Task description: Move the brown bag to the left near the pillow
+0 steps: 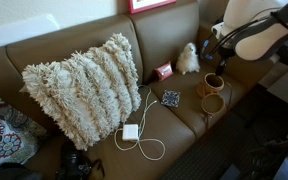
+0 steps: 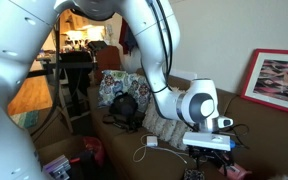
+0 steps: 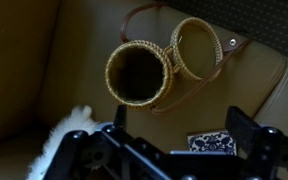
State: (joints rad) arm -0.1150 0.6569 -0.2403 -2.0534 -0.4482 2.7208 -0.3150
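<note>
Pincer point(image 3: 176, 120) arms spread wide apart, gripping nothing, hover above the brown bag point(image 3: 139, 72), its open mouth facing the wrist camera and its round flap beside it. White fluffy toy point(image 3: 64, 135) sits near; the pillow point(image 1: 84, 85) stands well apart.

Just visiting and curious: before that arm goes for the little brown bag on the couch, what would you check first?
1. Gripper open and empty: ok, fingers apart, nothing between them.
2. Brown bag in sight: ok, ahead of the gripper, not yet gripped.
3. Bag shut: not ok, its mouth gapes open.
4. White fluffy toy out of the way: cannot tell, it sits close by the gripper.
5. Landing spot beside the pillow: not ok, a white charger and its cable lie there.
</note>
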